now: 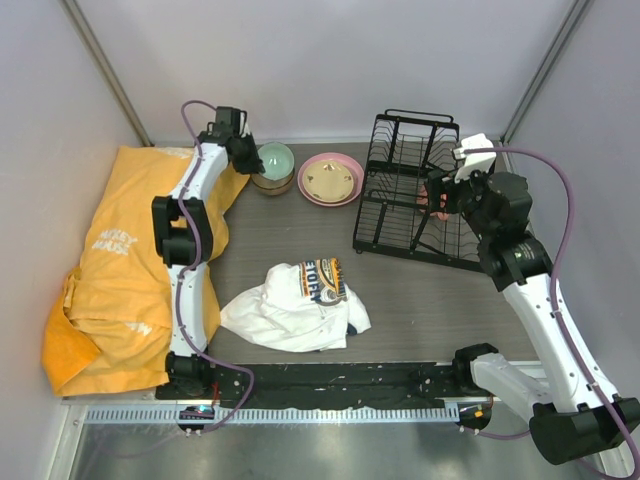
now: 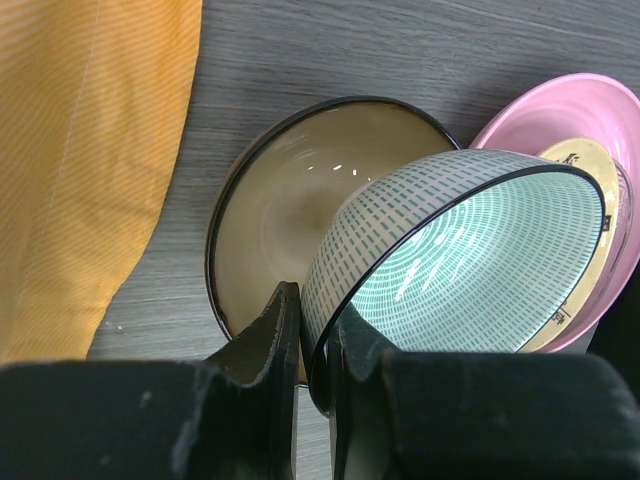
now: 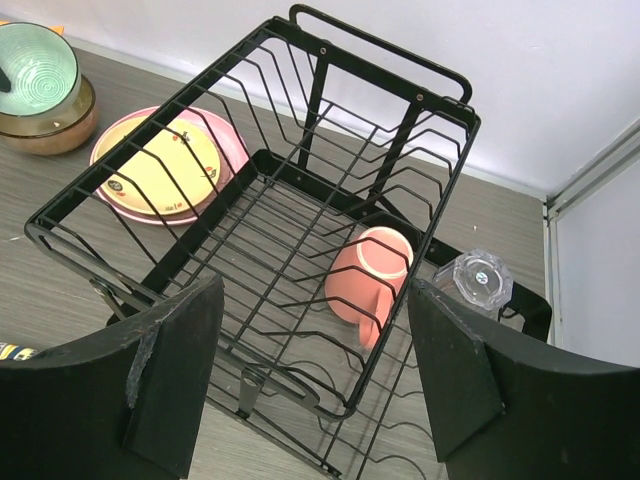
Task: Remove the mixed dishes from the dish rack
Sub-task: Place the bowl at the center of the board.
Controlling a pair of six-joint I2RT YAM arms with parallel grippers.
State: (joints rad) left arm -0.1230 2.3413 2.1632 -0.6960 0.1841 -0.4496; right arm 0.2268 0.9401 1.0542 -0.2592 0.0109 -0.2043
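dish rack [image 1: 415,195] taken as landmark. white printed t-shirt [image 1: 300,297] crumpled on the table nearer than the rack, to its left. right gripper [image 3: 315,385] hangs just above the rack's near end, jaws spread wide, holding nothing. inside the rack: pink mug [image 3: 368,278] standing, clear glass [image 3: 477,283] beside it at the right edge. left of the rack: cream plate [image 1: 332,180] resting on pink plate [image 1: 312,190]. further left, left gripper [image 2: 312,350] pinches the rim of the mint-green bowl [image 2: 470,260], tilted over the tan bowl [image 2: 290,210]. orange cloth [image 1: 115,265] far left.
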